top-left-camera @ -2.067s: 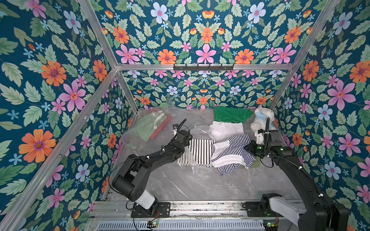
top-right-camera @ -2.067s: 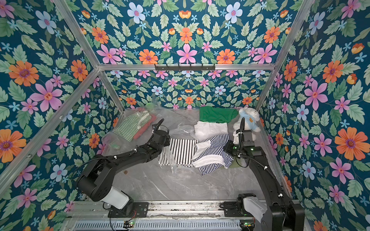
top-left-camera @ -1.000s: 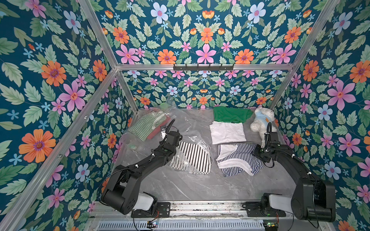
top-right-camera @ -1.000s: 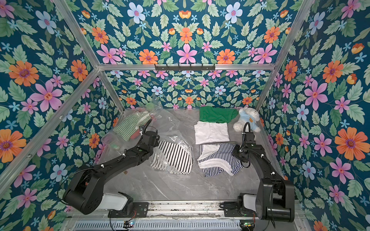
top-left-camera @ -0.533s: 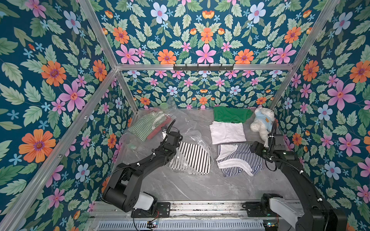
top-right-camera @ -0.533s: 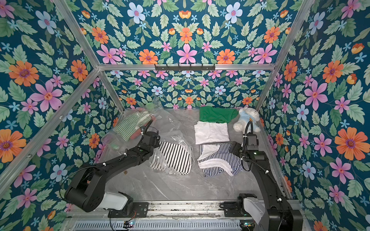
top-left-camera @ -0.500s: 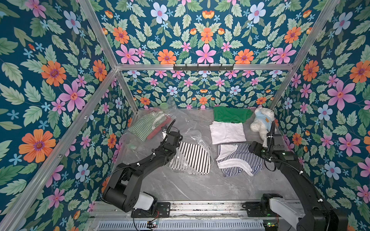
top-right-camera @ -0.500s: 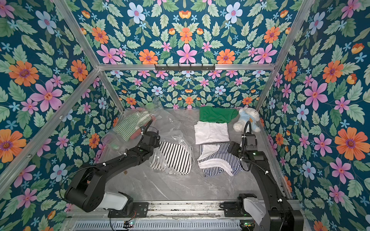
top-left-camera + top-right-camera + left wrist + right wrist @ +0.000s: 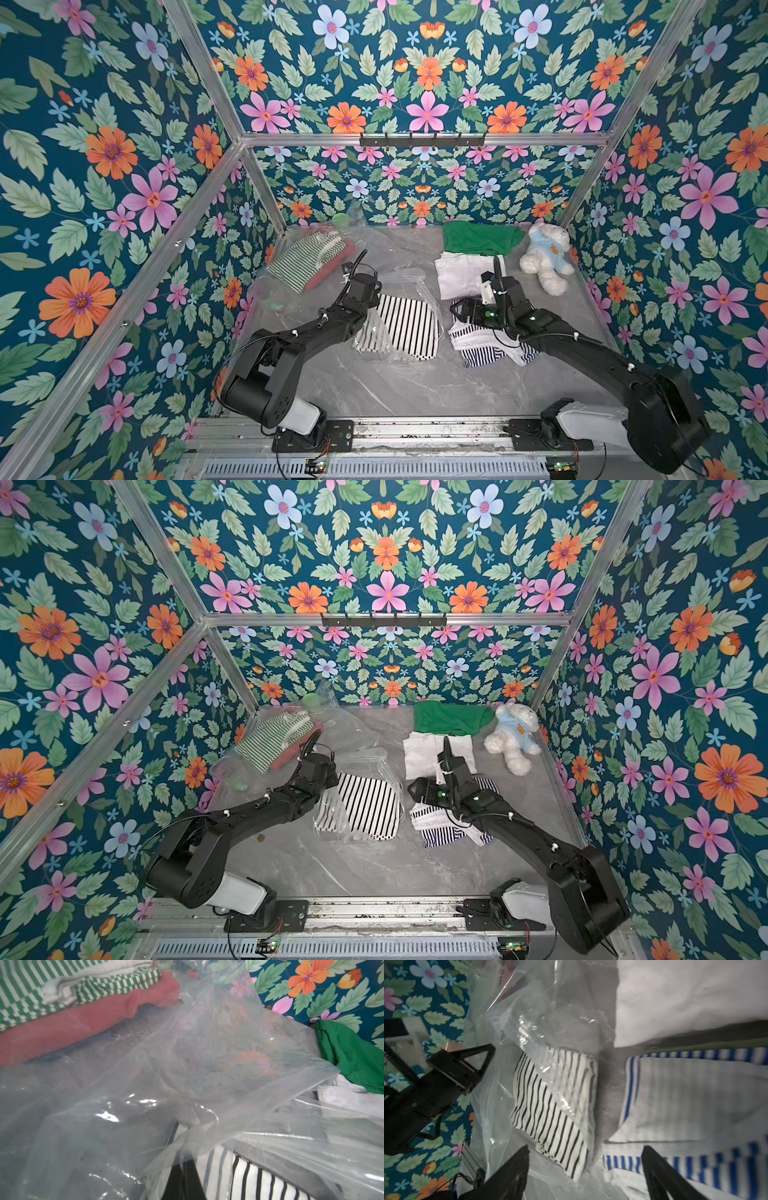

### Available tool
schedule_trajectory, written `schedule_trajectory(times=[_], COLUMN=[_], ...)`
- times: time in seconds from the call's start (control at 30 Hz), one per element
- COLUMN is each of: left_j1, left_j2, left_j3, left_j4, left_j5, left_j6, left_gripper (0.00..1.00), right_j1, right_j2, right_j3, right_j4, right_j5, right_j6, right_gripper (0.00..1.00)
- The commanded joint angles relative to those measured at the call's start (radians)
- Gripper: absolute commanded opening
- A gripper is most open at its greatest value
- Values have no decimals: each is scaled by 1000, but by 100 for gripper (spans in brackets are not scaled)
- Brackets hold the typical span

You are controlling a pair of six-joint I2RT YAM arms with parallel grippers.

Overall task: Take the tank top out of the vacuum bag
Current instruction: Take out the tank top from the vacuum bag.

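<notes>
Grey tabletop (image 9: 395, 386): vacuum bag (image 9: 399, 277) wraps black-striped garment (image 9: 409, 324); right jaws apart.

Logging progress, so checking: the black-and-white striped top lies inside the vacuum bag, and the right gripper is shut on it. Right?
Not quite. The right gripper is open, jaws wide apart and holding nothing, as the right wrist view shows. The black-and-white striped top does lie inside the vacuum bag.

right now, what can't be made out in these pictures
Left hand tips: left wrist view, vacuum bag film covers them.
Red garment: both top views, green-striped top overlaps it.
Blue-striped garment: right wrist view blurred; right arm covers part in top views.
</notes>
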Motion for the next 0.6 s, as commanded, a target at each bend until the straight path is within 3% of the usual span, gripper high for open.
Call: schedule_trajectory(times=[0.0, 0.2, 0.37, 0.57], left_j1=[-7, -11, -11, -11], left_j2=[17, 34, 21, 6], left_j3=[14, 24, 24, 16], left_j4=[39, 37, 16, 7], left_j5=[33, 42, 23, 6], left_j6=[-33, -36, -26, -21], left_gripper=[0, 0, 0, 0], right_j1=[89, 199, 194, 124], right_j2=[86, 269, 345, 401], right_j3=[72, 211, 258, 239], right_j4=[60, 11, -69, -142], right_j5=[19, 43, 139, 144], right_j6=[-36, -60, -33, 56], right_gripper=[86, 86, 86, 86])
